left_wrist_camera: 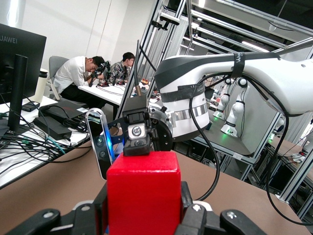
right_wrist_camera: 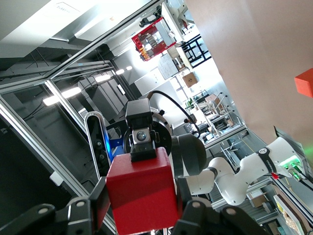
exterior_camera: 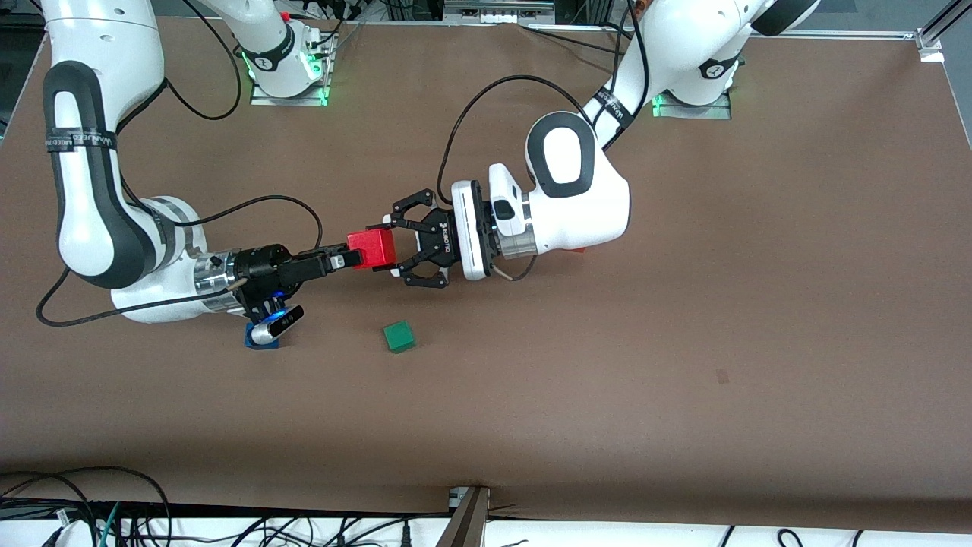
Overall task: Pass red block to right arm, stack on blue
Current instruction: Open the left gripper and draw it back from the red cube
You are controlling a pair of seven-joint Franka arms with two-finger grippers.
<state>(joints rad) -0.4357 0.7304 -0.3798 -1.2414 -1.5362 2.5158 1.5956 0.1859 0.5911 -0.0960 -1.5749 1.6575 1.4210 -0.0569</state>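
The red block [exterior_camera: 372,248] hangs in the air over the table's middle, held from both ends. My left gripper [exterior_camera: 386,248], the wide black linkage one, is shut on it; its pads [left_wrist_camera: 100,208] press the block's [left_wrist_camera: 143,196] sides in the left wrist view. My right gripper [exterior_camera: 351,260], slim and black, meets the block's other end, one finger [left_wrist_camera: 137,146] lying on its top edge. In the right wrist view the block [right_wrist_camera: 142,193] sits tight between black fingers [right_wrist_camera: 95,205]. The blue cube [exterior_camera: 258,339] lies on the table under the right wrist, partly hidden by the wrist camera.
A green cube [exterior_camera: 399,336] lies on the table nearer to the front camera than the held block. An orange cube [exterior_camera: 579,249] is mostly hidden under the left arm's wrist; it also shows in the right wrist view [right_wrist_camera: 305,82]. Cables hang from both wrists.
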